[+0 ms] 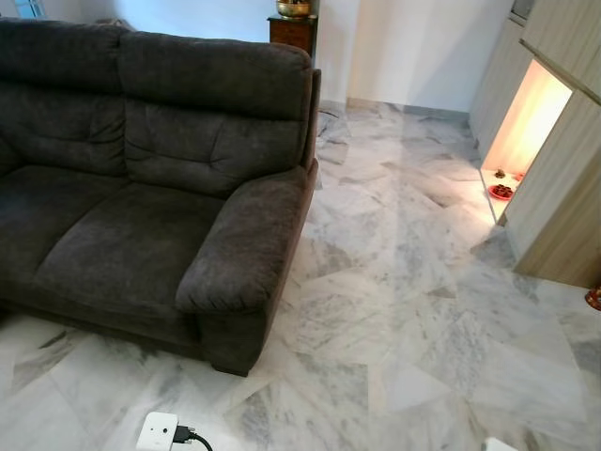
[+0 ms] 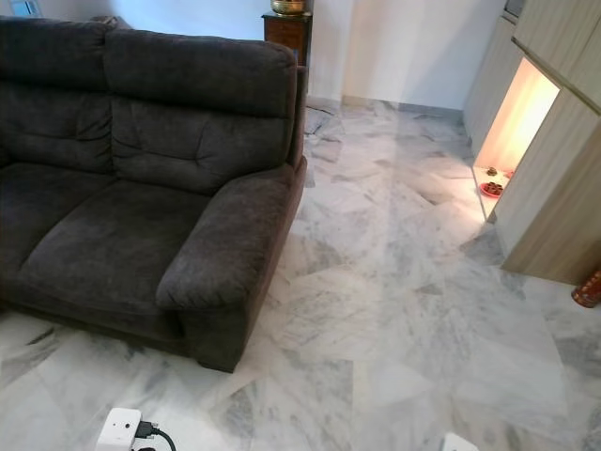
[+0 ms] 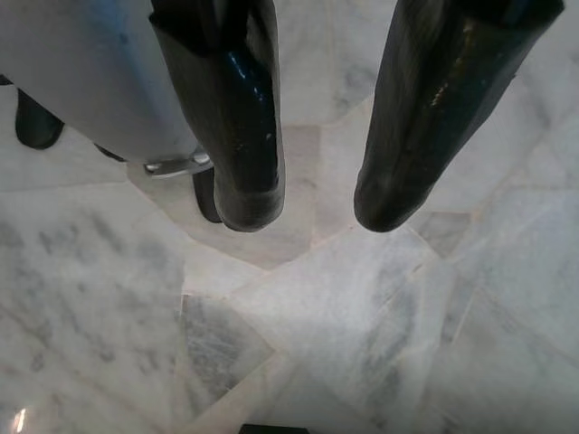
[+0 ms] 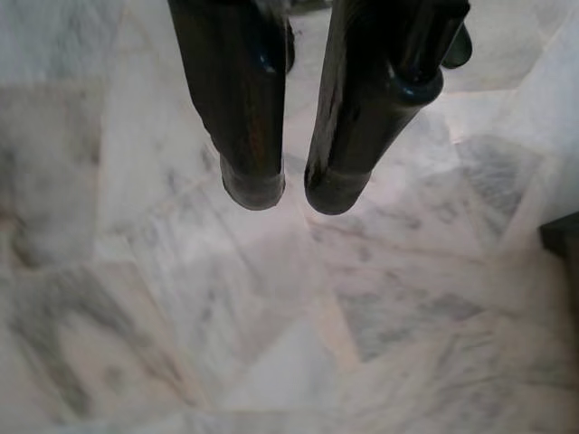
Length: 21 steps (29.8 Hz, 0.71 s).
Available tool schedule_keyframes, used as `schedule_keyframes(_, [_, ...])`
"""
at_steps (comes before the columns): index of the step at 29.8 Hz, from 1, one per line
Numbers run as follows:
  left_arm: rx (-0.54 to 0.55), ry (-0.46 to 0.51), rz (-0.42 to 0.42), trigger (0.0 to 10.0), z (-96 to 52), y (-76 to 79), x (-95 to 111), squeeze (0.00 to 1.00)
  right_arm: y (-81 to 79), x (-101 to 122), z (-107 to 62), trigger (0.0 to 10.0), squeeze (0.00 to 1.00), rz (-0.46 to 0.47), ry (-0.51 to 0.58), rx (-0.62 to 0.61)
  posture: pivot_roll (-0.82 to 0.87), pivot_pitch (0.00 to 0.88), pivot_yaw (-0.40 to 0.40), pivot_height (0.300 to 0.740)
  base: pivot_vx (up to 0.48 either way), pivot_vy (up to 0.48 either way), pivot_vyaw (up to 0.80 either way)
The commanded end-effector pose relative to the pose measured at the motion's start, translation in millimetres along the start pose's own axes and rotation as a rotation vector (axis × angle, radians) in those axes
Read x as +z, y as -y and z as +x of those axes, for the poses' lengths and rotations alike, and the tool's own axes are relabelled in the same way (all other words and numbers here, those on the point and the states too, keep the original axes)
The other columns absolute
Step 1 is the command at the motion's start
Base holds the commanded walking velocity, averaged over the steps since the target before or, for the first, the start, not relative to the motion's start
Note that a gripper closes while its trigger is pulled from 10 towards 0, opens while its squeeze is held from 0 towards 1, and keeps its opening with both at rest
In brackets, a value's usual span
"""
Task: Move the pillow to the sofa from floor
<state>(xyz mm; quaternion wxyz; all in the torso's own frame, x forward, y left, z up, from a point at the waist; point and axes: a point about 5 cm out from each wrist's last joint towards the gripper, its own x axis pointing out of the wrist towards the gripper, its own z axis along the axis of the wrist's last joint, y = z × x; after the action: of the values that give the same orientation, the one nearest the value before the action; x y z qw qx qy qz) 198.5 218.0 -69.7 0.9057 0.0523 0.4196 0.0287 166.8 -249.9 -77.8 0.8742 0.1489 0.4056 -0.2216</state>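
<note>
Across the left half of the scene stood a dark grey sofa [image 1: 141, 178], its seat cushions bare and its near-right armrest [image 1: 246, 240] jutting toward the camera. No pillow could be made out on the sofa or on the stretch of white-and-grey marble floor [image 1: 404, 310] that ran from the near edge to the far wall. Near the bottom left, a small white box [image 1: 158, 432] on the robot's own left arm showed above the floor, with a black cable [image 1: 192, 437] plugged into it. Far behind the sofa stood a dark wooden cabinet [image 1: 293, 33] with a brass-coloured vessel [image 1: 293, 8] on top. On the right, pale wood cupboards [image 1: 563, 188] framed a lit niche [image 1: 526, 122] holding a small red dish [image 1: 501, 191]. The left gripper [image 3: 312, 203] hung over the floor with its fingers [image 3: 244, 136] held apart, a clear gap between the tips, and nothing in them. The right gripper [image 4: 282, 190] likewise pointed down at bare marble, its fingers [image 4: 244, 117] nearly together with only a narrow slit between the tips, and gripped nothing.
</note>
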Motion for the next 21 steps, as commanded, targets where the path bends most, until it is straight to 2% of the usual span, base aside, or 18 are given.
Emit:
schedule_keyframes(1, [-0.015, -0.024, 0.018, 10.0, 0.0, 4.5, -3.5, 0.0, 10.4, 2.6, -0.9, 10.0, 0.0, 0.035, 0.019, -0.044, -0.02, 0.0, 0.026, 0.74, 0.0, 0.0, 0.0])
schedule_keyframes(4, [-0.044, -0.012, 0.043, 10.0, 1.2, 11.9, 0.4, 0.0, 18.9, -0.6, -2.7, 10.0, 0.0, 0.061, 0.014, -0.064, -0.03, 0.0, 0.03, 0.74, 0.0, 0.0, 0.0])
schedule_keyframes(7, [-0.046, -0.01, 0.044, 10.0, 1.3, 13.2, 0.9, 0.0, 20.0, -1.5, -3.0, 10.0, 0.0, 0.059, 0.012, -0.064, -0.03, 0.0, 0.031, 0.74, 0.0, 0.0, 0.0])
schedule_keyframes(10, [-0.072, -0.033, 0.065, 10.0, -0.3, 22.0, -7.8, 0.0, 31.0, -9.5, -7.1, 10.0, 0.0, 0.071, 0.011, -0.074, -0.08, 0.0, 0.027, 0.74, 0.0, 0.0, 0.0])
schedule_keyframes(14, [-0.088, -0.05, 0.079, 10.0, -1.9, 25.8, -14.5, 0.0, 43.7, -14.8, -10.8, 10.0, 0.0, 0.071, -0.001, -0.101, -0.1, 0.0, 0.042, 0.74, 0.0, 0.0, 0.0])
schedule_keyframes(15, [-0.105, -0.059, 0.1, 10.0, -2.7, 27.7, -17.6, 0.0, 52.0, -21.2, -14.2, 10.0, 0.0, 0.089, -0.009, -0.127, -0.11, 0.0, 0.064, 0.74, 0.0, 0.0, 0.0])
schedule_keyframes(18, [-0.126, -0.071, 0.128, 10.0, -4.3, 28.1, -22.6, 0.0, 61.9, -34.3, -20.3, 10.0, 0.0, 0.119, -0.031, -0.161, -0.14, 0.0, 0.108, 0.74, 0.0, 0.0, 0.0])
schedule_keyframes(20, [-0.138, -0.076, 0.154, 10.0, -4.9, 26.3, -24.5, 0.0, 64.7, -46.8, -25.0, 10.0, 0.0, 0.135, -0.052, -0.179, -0.14, 0.0, 0.11, 0.74, 0.0, 0.0, 0.0])
schedule_keyframes(21, [-0.141, -0.078, 0.178, 10.0, -5.8, 22.9, -26.6, 0.0, 64.2, -63.0, -30.5, 10.0, 0.0, 0.147, -0.088, -0.193, -0.11, 0.0, 0.051, 0.74, 0.0, 0.0, 0.0])
